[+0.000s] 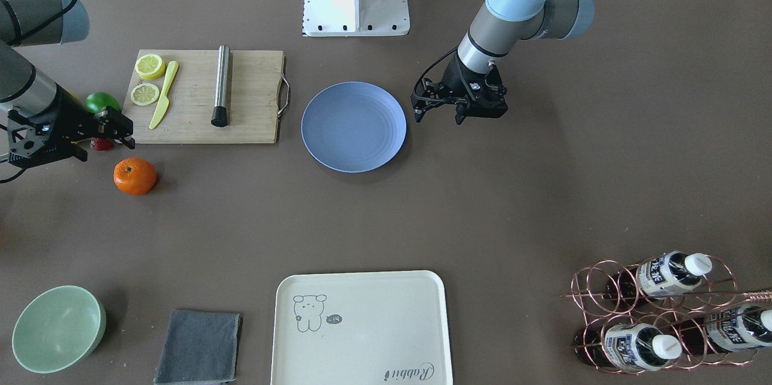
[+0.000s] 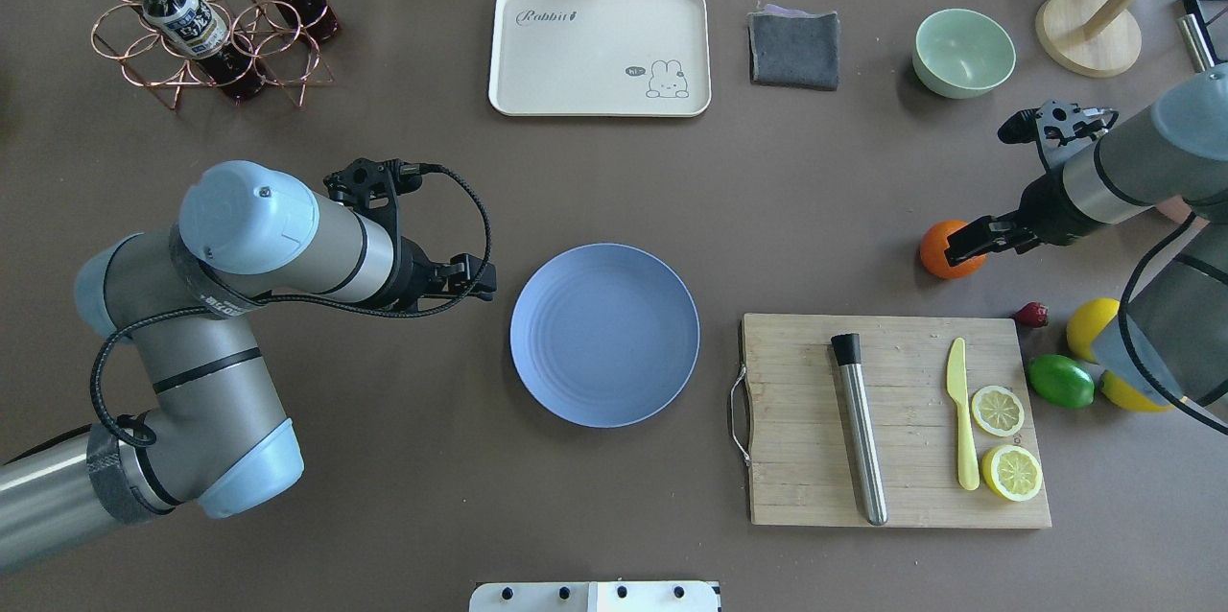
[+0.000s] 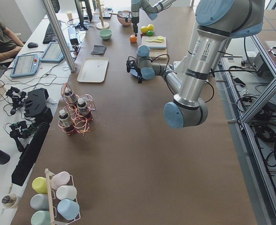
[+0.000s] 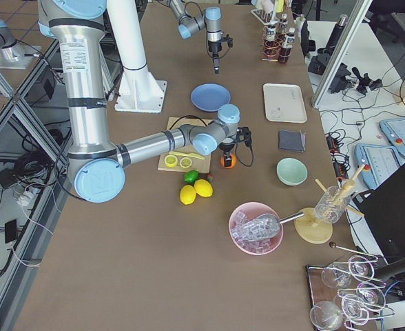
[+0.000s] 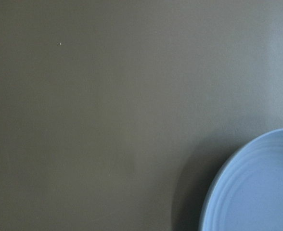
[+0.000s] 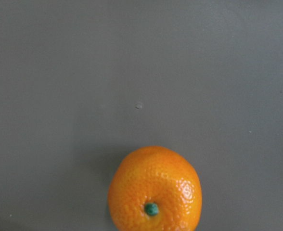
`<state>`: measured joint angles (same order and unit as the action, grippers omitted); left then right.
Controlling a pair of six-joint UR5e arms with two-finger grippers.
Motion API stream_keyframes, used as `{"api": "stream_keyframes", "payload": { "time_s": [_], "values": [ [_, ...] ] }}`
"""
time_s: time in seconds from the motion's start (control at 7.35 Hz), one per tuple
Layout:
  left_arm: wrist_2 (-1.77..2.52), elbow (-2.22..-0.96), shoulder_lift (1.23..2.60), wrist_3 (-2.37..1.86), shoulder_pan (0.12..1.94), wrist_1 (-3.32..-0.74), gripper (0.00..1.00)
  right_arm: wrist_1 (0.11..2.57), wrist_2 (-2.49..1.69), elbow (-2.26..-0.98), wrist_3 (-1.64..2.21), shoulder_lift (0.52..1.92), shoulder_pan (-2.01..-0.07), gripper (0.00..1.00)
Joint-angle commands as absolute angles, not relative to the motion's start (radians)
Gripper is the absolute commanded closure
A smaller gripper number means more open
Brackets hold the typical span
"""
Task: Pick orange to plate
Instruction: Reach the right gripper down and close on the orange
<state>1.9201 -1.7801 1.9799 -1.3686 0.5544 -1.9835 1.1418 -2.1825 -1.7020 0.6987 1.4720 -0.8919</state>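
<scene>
The orange (image 1: 135, 176) sits on the brown table, well off to the side of the empty blue plate (image 1: 354, 127). In the overhead view the orange (image 2: 945, 249) is right of the plate (image 2: 604, 334). My right gripper (image 1: 128, 134) hovers just on the robot side of the orange, its fingers apart and nothing between them. The right wrist view has the orange (image 6: 154, 190) low in the middle, with no fingers showing. My left gripper (image 1: 438, 113) hangs open beside the plate's rim (image 5: 257, 192), holding nothing.
A wooden cutting board (image 1: 253, 95) with lemon slices (image 1: 145, 93), a yellow knife (image 1: 163, 94) and a steel rod (image 1: 222, 85) lies just off the line between orange and plate. A lime (image 1: 101, 101) and strawberry (image 1: 101, 144) sit near my right gripper. Green bowl (image 1: 58, 327), grey cloth (image 1: 199, 346), cream tray (image 1: 362, 327), bottle rack (image 1: 663, 312) line the far edge.
</scene>
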Motion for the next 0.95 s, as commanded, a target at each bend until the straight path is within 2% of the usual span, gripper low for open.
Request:
{"api": "stream_keyframes", "payload": {
  "time_s": [0.0,0.54,0.82],
  "values": [
    [1.919,-1.779,1.979,-1.368,0.555,-1.983,0.03,1.140,-2.125,-1.672,0.699,1.448,-0.852,0.00],
    [1.917,-1.778,1.979,-1.368,0.555,-1.982,0.03,1.152,-2.088,-1.640,0.692,1.422,-0.836,0.00],
    [1.917,-1.779,1.974,-1.368,0.555,-1.983,0.03,1.152,-2.086,-1.637,0.692,1.419,-0.836,0.04]
  ]
}}
